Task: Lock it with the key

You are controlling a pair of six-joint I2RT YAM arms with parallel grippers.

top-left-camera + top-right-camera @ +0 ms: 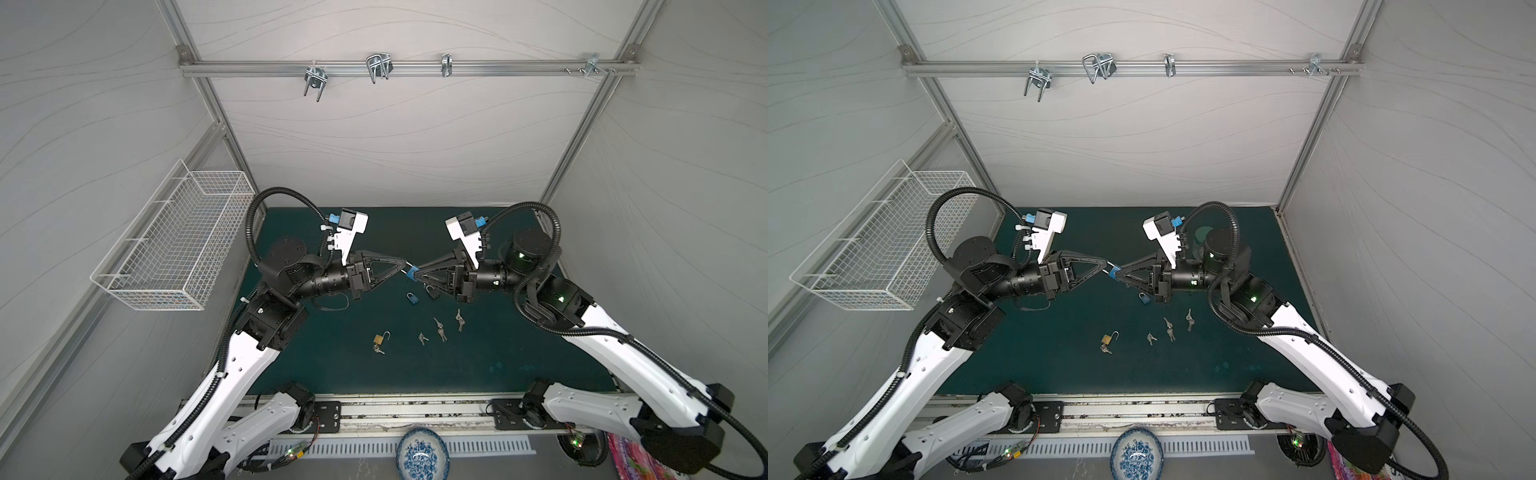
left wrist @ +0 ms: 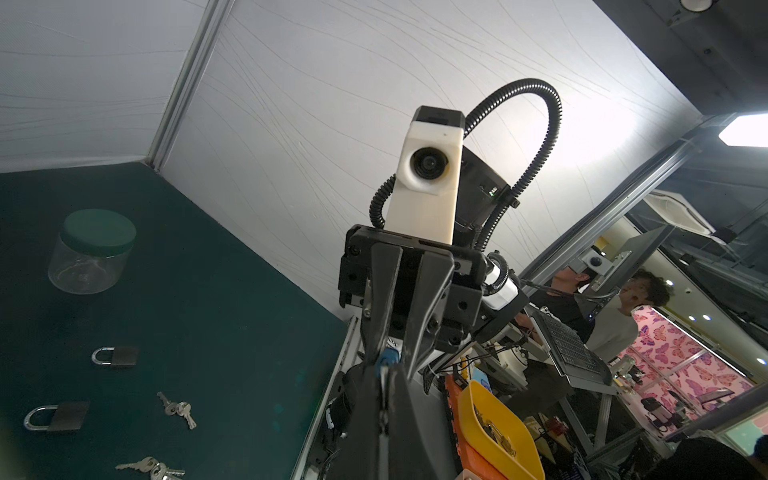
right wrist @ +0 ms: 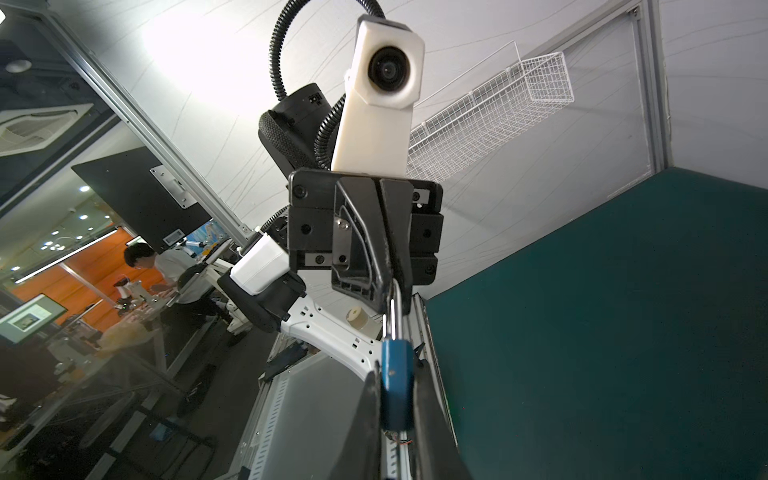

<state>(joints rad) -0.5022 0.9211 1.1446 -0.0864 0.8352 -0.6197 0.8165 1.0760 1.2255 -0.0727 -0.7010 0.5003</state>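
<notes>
A small blue padlock [image 1: 412, 272] hangs in mid-air above the green mat [image 1: 519, 357], between both grippers. My right gripper [image 1: 417, 275] is shut on its blue body [image 3: 397, 386]. My left gripper [image 1: 405, 266] is shut on its silver shackle [image 3: 394, 316]; in the left wrist view a thin metal strip sits between the closed fingers [image 2: 374, 399]. Keys lie loose on the mat in bunches [image 1: 439, 328] [image 1: 459, 319] [image 1: 422, 338]. In both top views the two grippers meet tip to tip, and the blue padlock [image 1: 1113, 272] shows between them.
On the mat lie a second blue padlock [image 1: 412, 297], a black padlock [image 1: 432, 292] and a brass padlock [image 1: 379, 338] with open shackle and keys. A clear jar [image 2: 93, 251] stands at the back right. A wire basket [image 1: 178, 241] hangs on the left wall; hooks [image 1: 378, 66] sit on the rail.
</notes>
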